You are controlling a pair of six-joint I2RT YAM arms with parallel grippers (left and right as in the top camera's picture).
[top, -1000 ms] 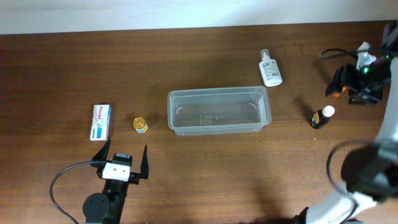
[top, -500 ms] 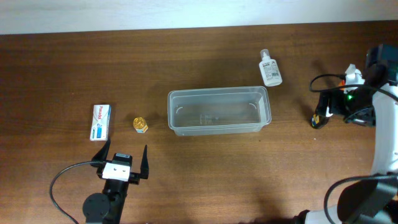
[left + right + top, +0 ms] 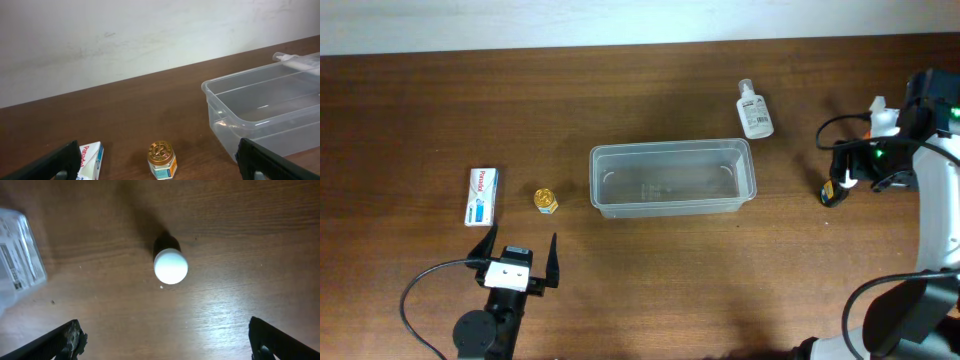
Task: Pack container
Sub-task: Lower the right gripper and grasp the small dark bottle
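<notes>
The right tool (image 3: pixel 838 178) has swung in from further out and now hangs straight over the white-capped dark bottle (image 3: pixel 171 266) standing just right of the container (image 3: pixel 670 148). Its fingers are spread wide on either side of the bottle, not touching it. The container sits empty in the middle of the tabletop (image 3: pixel 420 100). The first pick looks lined up, with a descent and a squeeze remaining. The left tool (image 3: pixel 521 236), also spread apart, has stayed idle in front of the small box and the gold-capped bottle.
</notes>
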